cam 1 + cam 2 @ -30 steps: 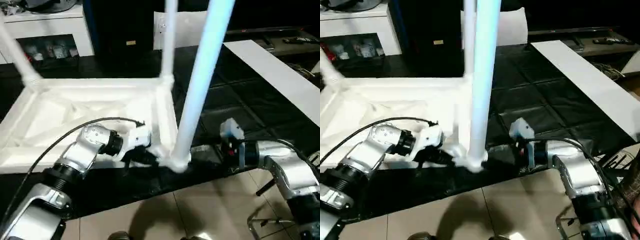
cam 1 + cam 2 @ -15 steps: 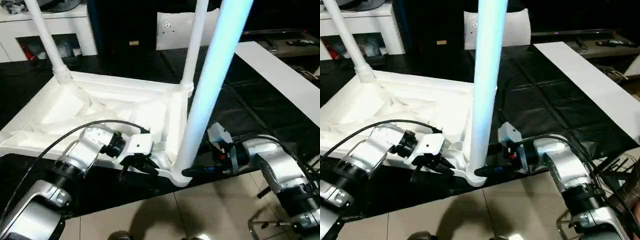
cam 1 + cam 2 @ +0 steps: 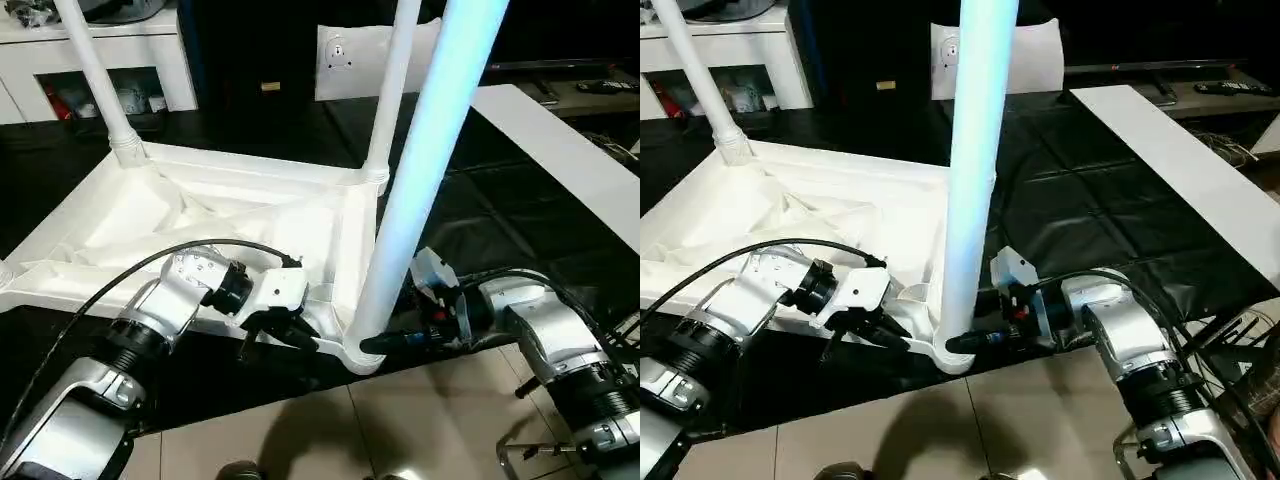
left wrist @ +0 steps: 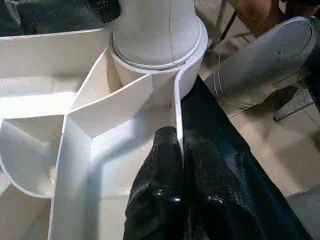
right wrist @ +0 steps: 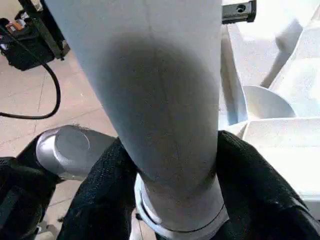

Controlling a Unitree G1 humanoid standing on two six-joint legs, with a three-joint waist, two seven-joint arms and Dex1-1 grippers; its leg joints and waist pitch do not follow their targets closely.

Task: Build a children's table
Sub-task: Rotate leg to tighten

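near leg (image 3: 420, 190) — top cut off, right tool (image 5: 165, 200) gripping base

**Near corner crowded, right side open**

Near leg (image 3: 425, 170) blocks the front corner; right gripper (image 3: 970, 343) hugs its base, left gripper (image 3: 290, 335) pinches the tabletop (image 3: 150, 215) rim just beside. Two far legs (image 3: 95, 75) (image 3: 395, 85) fence the back edge. Ribs break up the underside. Black mat (image 3: 1090, 200) to the right lies bare up to a white board (image 3: 1180, 165).
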